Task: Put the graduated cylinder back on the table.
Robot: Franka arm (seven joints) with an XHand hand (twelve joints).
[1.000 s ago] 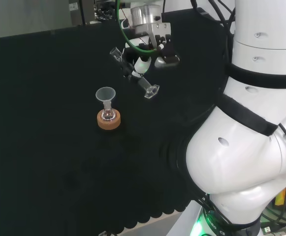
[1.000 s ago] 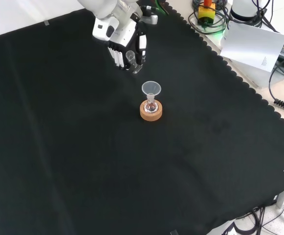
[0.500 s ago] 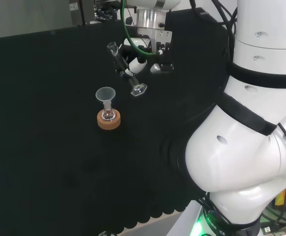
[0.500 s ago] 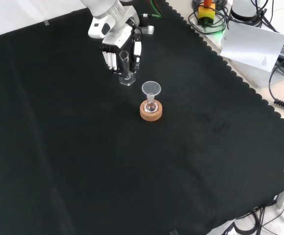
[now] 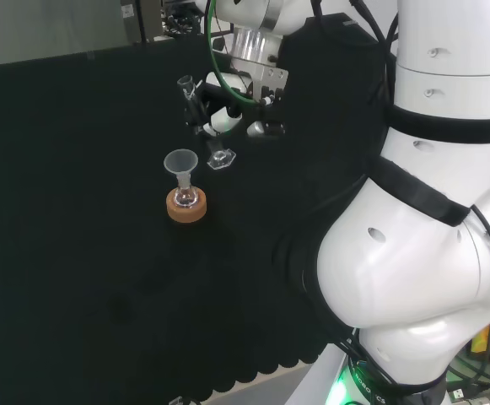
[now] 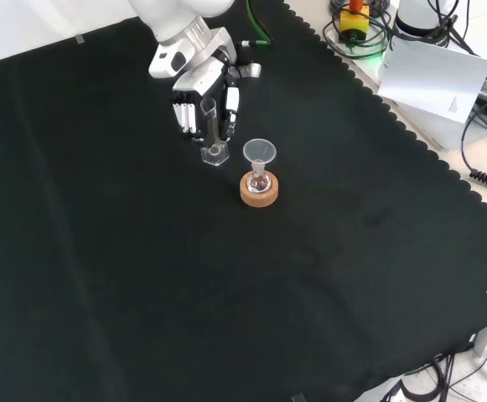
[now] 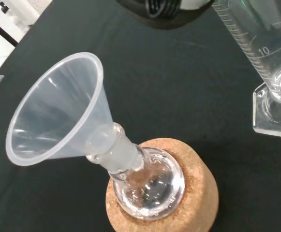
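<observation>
A clear graduated cylinder (image 6: 210,130) stands almost upright, its flat base (image 6: 215,154) seen with the black cloth behind it. My hand (image 6: 199,90) is curled round its middle. In the head view the cylinder (image 5: 201,123) leans a little and its base (image 5: 220,159) lies right of the funnel, below the hand (image 5: 243,101). Close up, the wrist view shows the cylinder's lower end and base (image 7: 274,92). I cannot tell whether the base touches the cloth.
A small round flask (image 6: 259,182) with a plastic funnel (image 6: 259,152) in its neck sits on a cork ring (image 6: 259,193), just right of the cylinder in the front view. The cloth's scalloped edge (image 6: 411,138) runs along the right, with cables beyond.
The hand has swung the cylinder from steeply tilted to nearly upright and lowered it toward the cloth beside the funnel. The flask and cork ring have stayed put.
</observation>
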